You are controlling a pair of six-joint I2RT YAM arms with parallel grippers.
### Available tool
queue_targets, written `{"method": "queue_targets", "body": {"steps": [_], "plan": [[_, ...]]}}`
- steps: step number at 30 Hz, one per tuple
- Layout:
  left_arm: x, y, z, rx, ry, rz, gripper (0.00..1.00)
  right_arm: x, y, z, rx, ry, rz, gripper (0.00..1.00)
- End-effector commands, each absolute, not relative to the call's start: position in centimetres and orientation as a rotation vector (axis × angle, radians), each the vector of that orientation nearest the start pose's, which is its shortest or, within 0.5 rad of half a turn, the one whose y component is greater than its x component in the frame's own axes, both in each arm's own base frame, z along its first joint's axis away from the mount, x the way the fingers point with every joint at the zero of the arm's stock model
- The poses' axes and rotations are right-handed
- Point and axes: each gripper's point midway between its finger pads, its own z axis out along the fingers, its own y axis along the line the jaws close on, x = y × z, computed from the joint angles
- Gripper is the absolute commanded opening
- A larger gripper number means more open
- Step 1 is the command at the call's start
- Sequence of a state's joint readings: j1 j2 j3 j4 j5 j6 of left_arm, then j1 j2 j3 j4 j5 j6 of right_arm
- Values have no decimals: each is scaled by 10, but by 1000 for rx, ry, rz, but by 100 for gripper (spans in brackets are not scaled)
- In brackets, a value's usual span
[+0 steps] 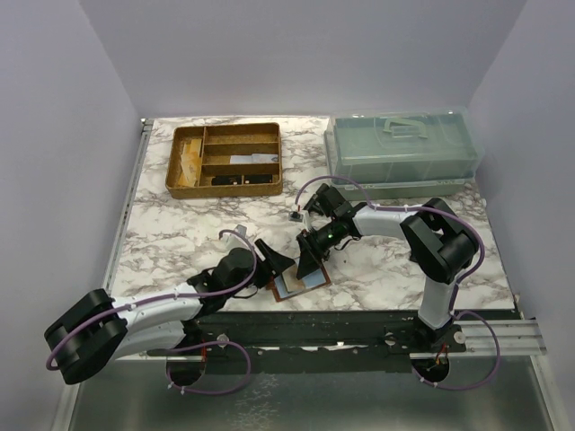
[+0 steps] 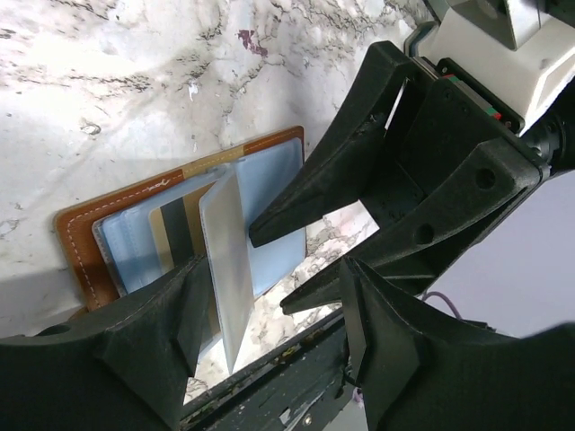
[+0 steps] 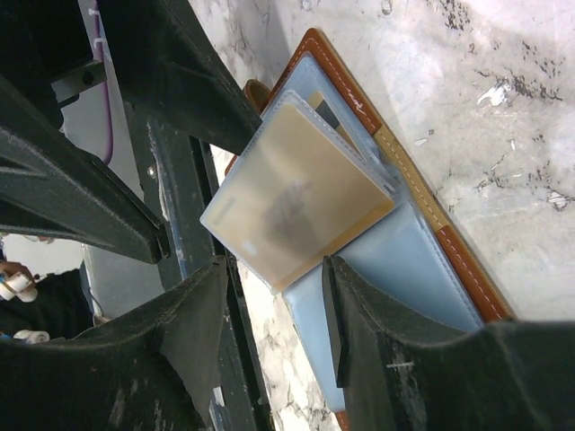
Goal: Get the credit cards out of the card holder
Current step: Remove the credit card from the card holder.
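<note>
The card holder (image 1: 299, 285) lies open near the table's front edge, reddish-brown leather with pale blue clear pockets (image 2: 269, 180). One clear pocket leaf (image 2: 225, 260) stands up from its spine. In the right wrist view this leaf holds a tan credit card (image 3: 296, 197) above the holder (image 3: 467, 269). Another tan card with a dark stripe (image 2: 163, 238) sits in a left pocket. My left gripper (image 1: 272, 258) (image 2: 272, 269) is open, its left finger beside the raised leaf. My right gripper (image 1: 308, 262) (image 3: 274, 269) is open, with the leaf's lower corner between its jaws.
A gold-brown divided tray (image 1: 225, 160) stands at the back left. A clear lidded box (image 1: 400, 153) stands at the back right. The black front rail (image 1: 341, 323) runs just below the holder.
</note>
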State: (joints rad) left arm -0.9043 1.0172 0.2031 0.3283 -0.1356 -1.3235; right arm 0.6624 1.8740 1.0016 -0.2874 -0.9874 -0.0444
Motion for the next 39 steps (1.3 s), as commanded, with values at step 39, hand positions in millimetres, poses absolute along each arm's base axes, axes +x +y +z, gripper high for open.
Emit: {"method": "queue_targets", "body": {"steps": [39], "plan": [[200, -303, 112, -388, 2111, -1437, 64, 220, 283, 106, -1025, 2207, 1518, 57]]}}
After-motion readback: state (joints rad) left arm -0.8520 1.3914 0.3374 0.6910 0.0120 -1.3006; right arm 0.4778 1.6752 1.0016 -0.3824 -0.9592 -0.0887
